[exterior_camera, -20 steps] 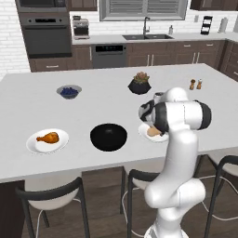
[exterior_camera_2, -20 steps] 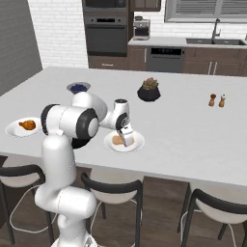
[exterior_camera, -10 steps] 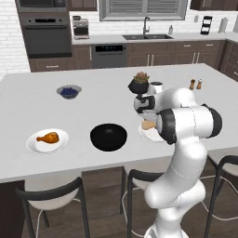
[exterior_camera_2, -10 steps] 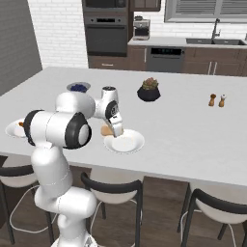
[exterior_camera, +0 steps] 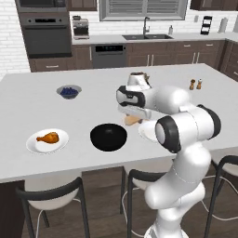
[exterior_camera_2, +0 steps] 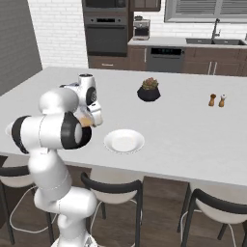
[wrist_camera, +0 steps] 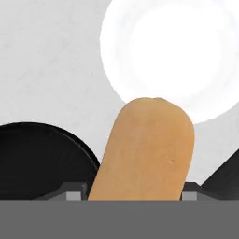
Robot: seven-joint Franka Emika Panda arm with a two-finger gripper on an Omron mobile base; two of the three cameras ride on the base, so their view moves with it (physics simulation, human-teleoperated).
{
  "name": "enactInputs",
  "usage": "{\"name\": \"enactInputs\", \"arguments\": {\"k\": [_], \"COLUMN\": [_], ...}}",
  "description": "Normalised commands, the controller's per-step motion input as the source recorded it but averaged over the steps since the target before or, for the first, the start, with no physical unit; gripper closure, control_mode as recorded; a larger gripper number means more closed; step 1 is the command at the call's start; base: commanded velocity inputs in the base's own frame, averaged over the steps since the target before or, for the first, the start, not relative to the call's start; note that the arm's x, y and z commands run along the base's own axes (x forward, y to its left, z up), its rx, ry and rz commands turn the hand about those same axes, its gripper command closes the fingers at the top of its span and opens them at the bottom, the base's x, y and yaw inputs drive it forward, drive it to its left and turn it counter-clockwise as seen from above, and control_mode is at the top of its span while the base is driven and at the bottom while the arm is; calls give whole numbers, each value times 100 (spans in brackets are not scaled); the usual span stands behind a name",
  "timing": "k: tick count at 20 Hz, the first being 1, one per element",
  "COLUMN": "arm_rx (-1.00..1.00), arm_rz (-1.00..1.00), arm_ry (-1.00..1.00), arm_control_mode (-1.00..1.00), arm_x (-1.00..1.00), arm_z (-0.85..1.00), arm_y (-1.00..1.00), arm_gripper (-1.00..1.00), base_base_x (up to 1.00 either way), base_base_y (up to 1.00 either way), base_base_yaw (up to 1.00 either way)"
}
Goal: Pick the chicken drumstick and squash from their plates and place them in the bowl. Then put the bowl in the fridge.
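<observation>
My gripper (exterior_camera: 131, 117) is shut on the pale tan squash (exterior_camera: 133, 121) and holds it above the counter, between the black bowl (exterior_camera: 108, 137) and the empty white plate (exterior_camera: 147, 132). From the right base view the gripper (exterior_camera_2: 88, 119) and the squash (exterior_camera_2: 85, 121) sit left of the empty plate (exterior_camera_2: 124, 141). Looking down the hand, the squash (wrist_camera: 149, 149) stands out from the gripper (wrist_camera: 130, 196), the bowl's rim (wrist_camera: 42, 158) is at lower left and the plate (wrist_camera: 172, 56) at upper right. On the other plate (exterior_camera: 35, 146), far left, lies the orange-brown drumstick (exterior_camera: 48, 137).
A small grey bowl of blue berries (exterior_camera: 69, 91) stands behind the black bowl. A dark plant pot (exterior_camera_2: 149, 90) sits mid-counter, with salt and pepper shakers (exterior_camera_2: 217, 100) to the right. Stools line the counter's near edge.
The gripper has lifted the squash off the right plate and carried it left toward the black bowl. That plate now lies empty.
</observation>
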Motion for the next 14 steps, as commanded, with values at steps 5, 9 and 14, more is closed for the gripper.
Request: {"name": "enactInputs", "arguments": {"k": [5,9,14], "arm_rx": [0,1,0], "arm_rz": [9,12,16], "arm_ry": [13,4,4], "arm_control_mode": [-100,-100,-100], "arm_x": [5,0,5], "arm_z": [-5,-20,-39], "arm_y": [98,74,54], "arm_gripper": [100,100,100], "base_base_x": [0,0,0], "base_base_y": [0,0,0], "base_base_yaw": [0,0,0]}}
